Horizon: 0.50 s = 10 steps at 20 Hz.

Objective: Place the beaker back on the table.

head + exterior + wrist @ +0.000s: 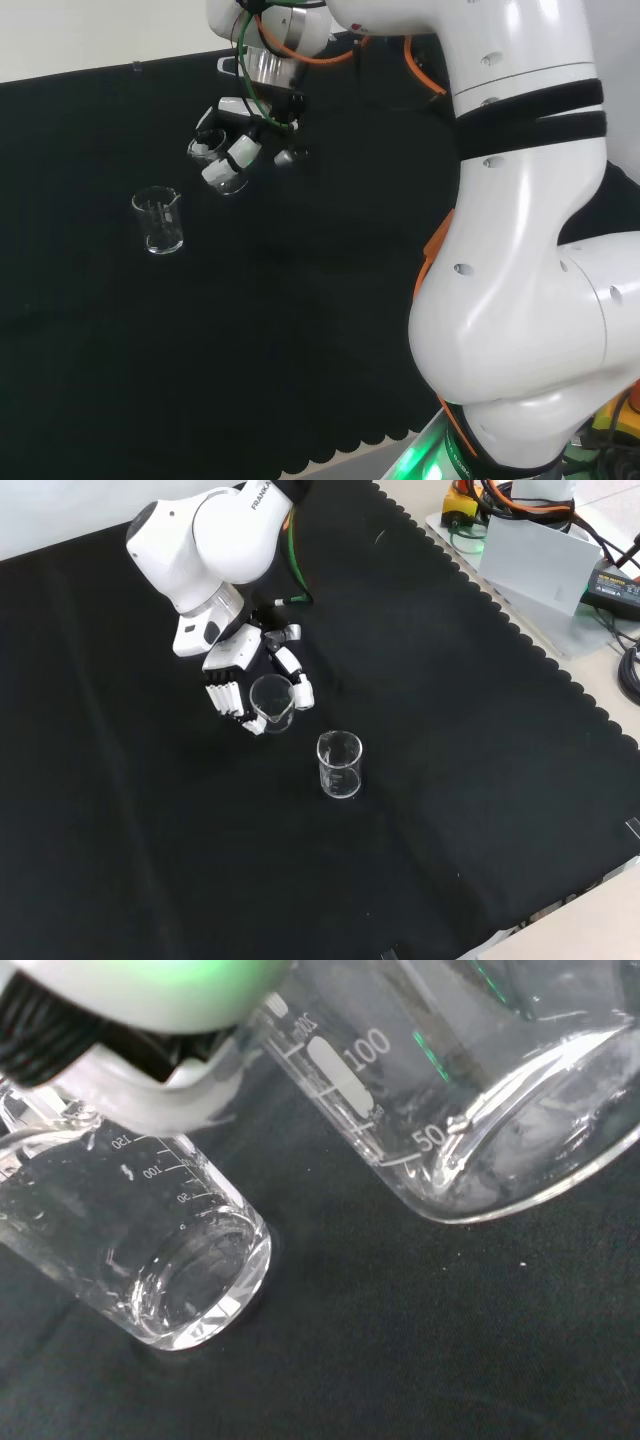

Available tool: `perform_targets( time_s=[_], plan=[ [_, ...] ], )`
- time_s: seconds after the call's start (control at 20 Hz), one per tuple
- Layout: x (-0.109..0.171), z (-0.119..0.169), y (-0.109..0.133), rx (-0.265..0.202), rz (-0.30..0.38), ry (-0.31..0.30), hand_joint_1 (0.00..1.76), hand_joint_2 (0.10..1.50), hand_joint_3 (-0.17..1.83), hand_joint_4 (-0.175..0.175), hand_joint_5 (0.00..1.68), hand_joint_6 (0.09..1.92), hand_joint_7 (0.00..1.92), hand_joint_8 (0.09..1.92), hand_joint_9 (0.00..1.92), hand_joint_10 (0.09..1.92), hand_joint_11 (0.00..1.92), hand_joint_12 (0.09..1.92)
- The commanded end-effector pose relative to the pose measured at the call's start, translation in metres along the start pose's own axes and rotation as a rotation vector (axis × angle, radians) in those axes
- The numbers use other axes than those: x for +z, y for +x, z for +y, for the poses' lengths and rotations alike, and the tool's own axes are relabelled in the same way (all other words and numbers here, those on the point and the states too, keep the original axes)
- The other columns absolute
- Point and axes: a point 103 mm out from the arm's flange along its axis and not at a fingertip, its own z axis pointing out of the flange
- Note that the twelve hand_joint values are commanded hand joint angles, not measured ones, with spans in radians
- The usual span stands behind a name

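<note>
A: Two beakers are showing here, and the hand (240, 675) is curling its fingers and thumb round one of them, the held beaker (272, 702).

B: Is it sitting on the cloth (480, 780) yet?

A: I'm judging not. In the head view the hand (232, 150) is hanging above the cloth (250, 350) with the held beaker (228, 178) between its fingers, and the wrist view is showing that beaker's base (520, 1150) tilted, with dark cloth under it. Whether there is a real gap is hard to say, since the glass is so clear.

B: And the other beaker?

A: It's standing upright on the cloth, empty as far as I can tell, near the hand but apart from it: lower right of it in the front view (340, 764), lower left in the head view (159, 220), and close beside the held one in the wrist view (150, 1260).

B: So what is remaining?

A: Most of it, I think: lowering, levelling the base, setting it down clear of the standing beaker, then letting go.
</note>
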Motion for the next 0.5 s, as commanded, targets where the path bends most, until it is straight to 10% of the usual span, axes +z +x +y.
perform_targets(
  time_s=[0.05,0.5],
  plan=[
    [0.014,0.009,-0.01,-0.015,0.034,-0.023,1.29,0.6,0.9,-0.175,1.1,1.06,1.16,1.03,1.3,0.9,1.13,0.89],
    [0.03,0.012,-0.026,-0.01,0.061,-0.043,1.29,0.6,0.9,-0.175,1.1,1.06,1.16,1.03,1.3,0.9,1.13,0.89]
  ],
)
